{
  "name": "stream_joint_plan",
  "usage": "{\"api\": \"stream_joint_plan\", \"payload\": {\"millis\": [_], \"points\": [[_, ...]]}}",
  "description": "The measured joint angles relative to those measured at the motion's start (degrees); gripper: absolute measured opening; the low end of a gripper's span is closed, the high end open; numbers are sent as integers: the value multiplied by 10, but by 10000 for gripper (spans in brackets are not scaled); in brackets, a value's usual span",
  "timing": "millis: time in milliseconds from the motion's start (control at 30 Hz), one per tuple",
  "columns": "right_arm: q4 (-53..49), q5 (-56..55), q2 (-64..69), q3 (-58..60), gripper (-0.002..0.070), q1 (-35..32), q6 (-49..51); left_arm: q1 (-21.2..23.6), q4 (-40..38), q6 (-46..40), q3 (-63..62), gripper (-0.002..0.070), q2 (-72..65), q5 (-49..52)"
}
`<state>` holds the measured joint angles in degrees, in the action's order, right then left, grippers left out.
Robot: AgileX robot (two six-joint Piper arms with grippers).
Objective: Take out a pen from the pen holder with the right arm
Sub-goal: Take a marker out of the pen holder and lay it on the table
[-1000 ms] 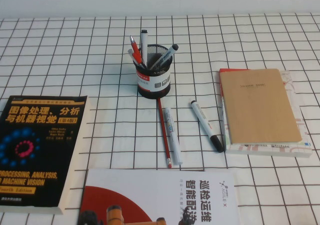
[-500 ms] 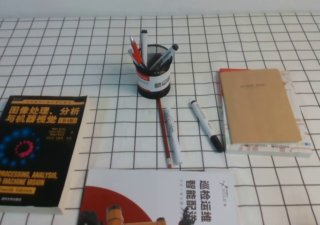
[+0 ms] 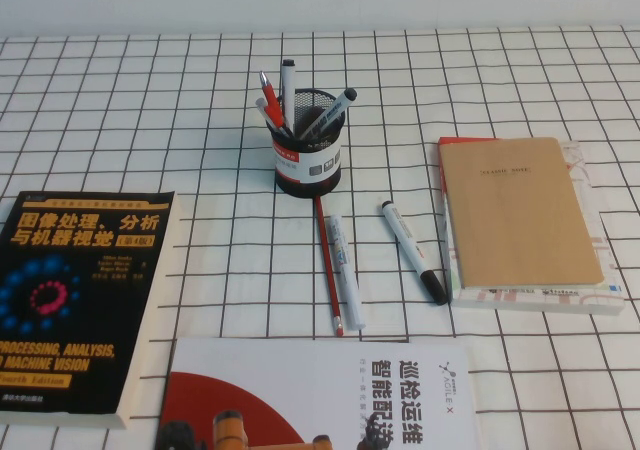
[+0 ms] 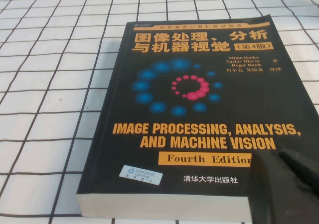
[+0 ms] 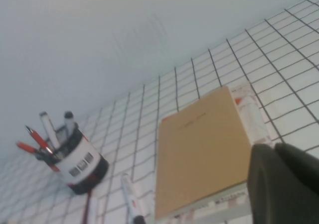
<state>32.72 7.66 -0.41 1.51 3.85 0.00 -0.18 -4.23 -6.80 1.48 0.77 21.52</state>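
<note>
The black mesh pen holder [image 3: 307,155] with a white label stands at the table's middle back, with several pens [image 3: 288,90] sticking out of it. It also shows in the right wrist view as the pen holder [image 5: 82,164], far off. My right gripper [image 5: 273,147] is shut and empty, hovering near the brown notebook [image 5: 202,152], well apart from the holder. My left gripper [image 4: 277,154] is shut over the black textbook [image 4: 199,109]. Neither arm appears in the high view.
A red pencil [image 3: 328,265], a white marker [image 3: 345,270] and a black-capped marker [image 3: 412,250] lie in front of the holder. The brown notebook [image 3: 520,210] lies on another book at right, the black textbook [image 3: 70,300] at left, a white booklet [image 3: 320,395] at the front edge.
</note>
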Motion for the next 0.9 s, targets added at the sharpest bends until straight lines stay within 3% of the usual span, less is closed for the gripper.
{"api": "stream_joint_plan", "payload": {"millis": [100, 400, 600, 900], "points": [[59, -16, 0, 0, -17, 0, 0, 0, 0, 0, 0, -5, 0, 0], [103, -19, 0, 0, -17, 0, 0, 0, 0, 0, 0, -5, 0, 0], [91, 77, 20, -48, -16, 0, 0, 0, 0, 0, 0, -5, 0, 0], [-15, 248, 223, -205, -16, 0, 0, 0, 0, 0, 0, -4, 0, 0]]}}
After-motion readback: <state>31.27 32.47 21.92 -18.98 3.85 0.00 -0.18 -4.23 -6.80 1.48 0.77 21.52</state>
